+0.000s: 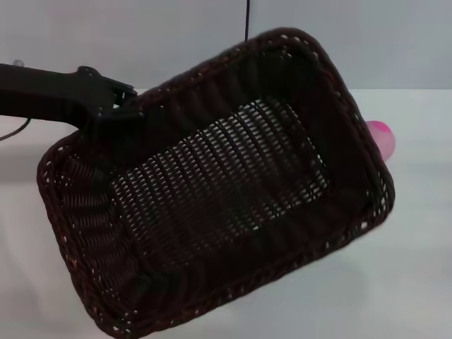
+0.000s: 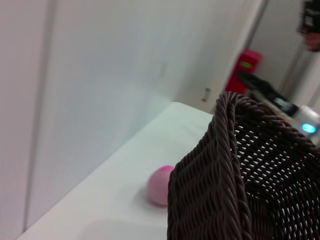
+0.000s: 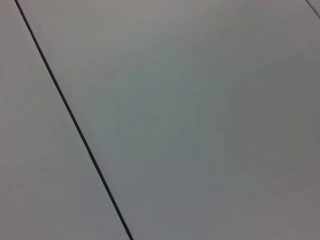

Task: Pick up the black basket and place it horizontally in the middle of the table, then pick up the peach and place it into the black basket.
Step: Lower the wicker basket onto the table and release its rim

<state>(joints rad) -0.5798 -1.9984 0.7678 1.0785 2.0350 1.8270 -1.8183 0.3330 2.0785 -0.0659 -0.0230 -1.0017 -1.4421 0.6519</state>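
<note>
A: Where's the basket (image 1: 219, 187)?

B: Up off the table (image 1: 409, 282), tilted toward the head camera, one corner aimed at the peach (image 1: 381, 138). The left gripper (image 1: 106, 113) meets its rim on the side away from the peach. I judge it's clamped on that rim, though the fingers are hidden against the dark weave.

A: And the peach?

B: On the table, just beyond the basket's corner, half hidden.

A: So how should it be set down?

B: Level it, turn its long side across the table and lower it short of the peach. The right gripper isn't visible to the head camera.
</note>
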